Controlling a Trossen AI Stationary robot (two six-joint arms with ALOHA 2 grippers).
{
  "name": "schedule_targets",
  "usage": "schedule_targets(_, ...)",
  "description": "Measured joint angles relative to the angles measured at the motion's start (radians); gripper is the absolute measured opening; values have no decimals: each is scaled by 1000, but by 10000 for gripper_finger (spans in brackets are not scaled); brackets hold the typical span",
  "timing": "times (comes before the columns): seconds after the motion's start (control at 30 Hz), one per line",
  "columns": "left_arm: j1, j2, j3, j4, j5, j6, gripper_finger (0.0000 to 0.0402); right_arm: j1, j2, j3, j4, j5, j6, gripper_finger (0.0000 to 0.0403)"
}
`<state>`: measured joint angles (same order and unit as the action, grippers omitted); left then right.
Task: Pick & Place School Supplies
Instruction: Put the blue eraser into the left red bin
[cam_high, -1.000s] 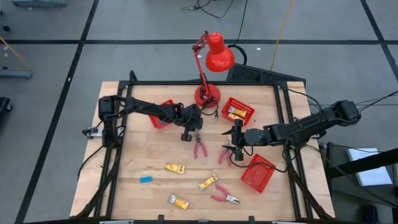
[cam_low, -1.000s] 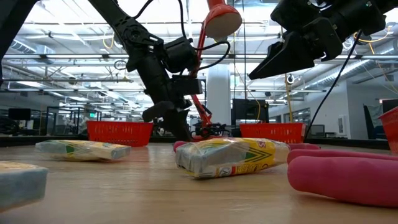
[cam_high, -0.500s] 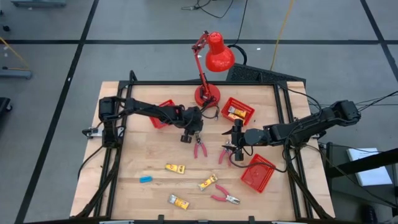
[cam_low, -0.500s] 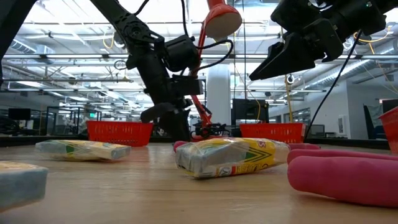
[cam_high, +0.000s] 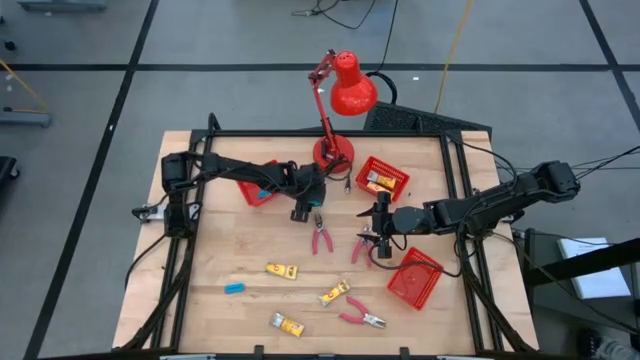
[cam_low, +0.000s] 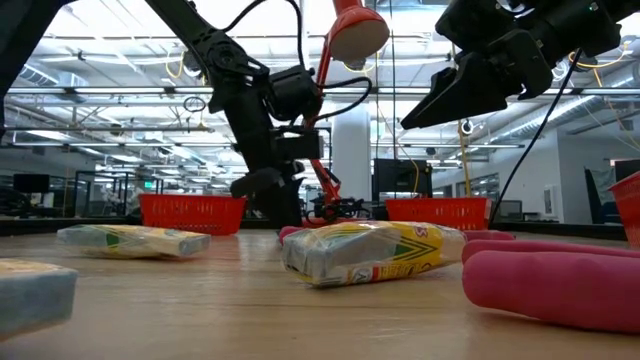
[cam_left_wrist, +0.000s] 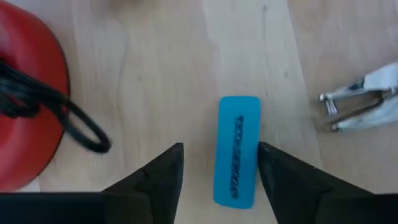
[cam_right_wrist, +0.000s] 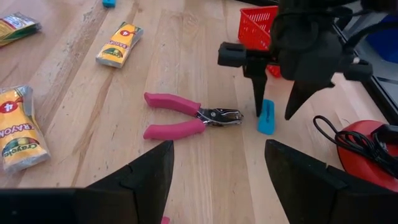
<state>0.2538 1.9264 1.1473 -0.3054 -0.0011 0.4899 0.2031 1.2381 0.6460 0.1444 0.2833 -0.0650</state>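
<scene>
My left end effector (cam_right_wrist: 273, 102) has just opened up. A second ago it was shut, and now its fingers stand wide and hold nothing. The blue block (cam_left_wrist: 237, 149) lies flat on the desk (cam_high: 230, 255) between those fingers, near the lamp base (cam_left_wrist: 25, 93), not in a basket. I think I just let it go, or I am lining up to grab it. Pink pliers (cam_right_wrist: 186, 115) lie just beside the block. My right end effector (cam_high: 378, 232) is wide open too, holding nothing, and hangs over other pliers (cam_high: 360, 248) near the middle of the desk.
</scene>
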Motion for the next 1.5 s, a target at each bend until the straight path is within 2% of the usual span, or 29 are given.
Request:
schedule_targets(0.23,10,29,4,-2,46,-14,140,0,0,0,1,0,0,242)
schedule_targets(0.43,5,33,4,5,34,-11,42,0,0,0,-1,1,0,242)
schedule_targets(0.97,-50,-19,-3,-5,-30,-78,42,0,0,0,-3,1,1,242)
schedule_targets(1.03,-59,-24,-3,-2,-32,-81,33,0,0,0,-4,1,1,242)
schedule_targets(1.13,-70,-27,-2,-1,-58,-88,0,0,0,0,-7,1,1,242)
schedule_targets(1.5,-78,-28,-1,-12,-78,-99,2,0,0,0,-7,1,1,242)
